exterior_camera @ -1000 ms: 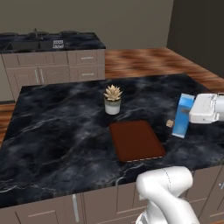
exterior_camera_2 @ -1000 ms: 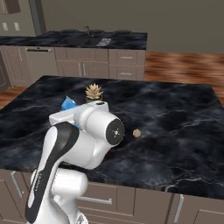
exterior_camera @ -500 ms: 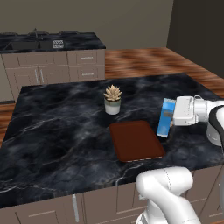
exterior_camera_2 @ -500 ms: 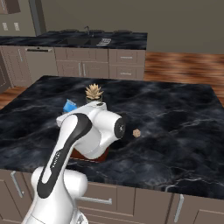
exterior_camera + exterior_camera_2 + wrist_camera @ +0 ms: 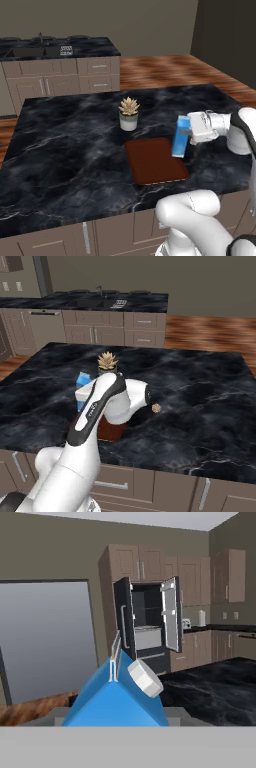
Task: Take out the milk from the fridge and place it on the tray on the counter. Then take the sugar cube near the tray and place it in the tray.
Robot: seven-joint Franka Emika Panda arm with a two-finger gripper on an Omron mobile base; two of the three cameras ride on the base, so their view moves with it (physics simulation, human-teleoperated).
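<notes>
The milk (image 5: 180,136), a blue carton with a gabled top, stays upright in my gripper (image 5: 187,132), which is shut on its side from the right. The carton hangs over the right edge of the reddish-brown tray (image 5: 154,161) on the black marble counter (image 5: 65,150). From the right base view, the milk (image 5: 82,390) peeks out left of my arm and part of the tray (image 5: 111,431) shows under it. The sugar cube (image 5: 156,408) lies on the counter just right of the arm. In the hand view the milk's top and white cap (image 5: 145,679) sit close up, with the fridge (image 5: 148,626) far behind, doors open.
A potted succulent (image 5: 129,113) stands just behind the tray's far left corner. A farther counter with a sink (image 5: 50,50) runs along the back, across a strip of wooden floor. My own arm hides much of the tray in the right base view.
My arm has swung left, carrying the milk from near the counter's right edge to above the tray's right edge. The grip has stayed the same.
</notes>
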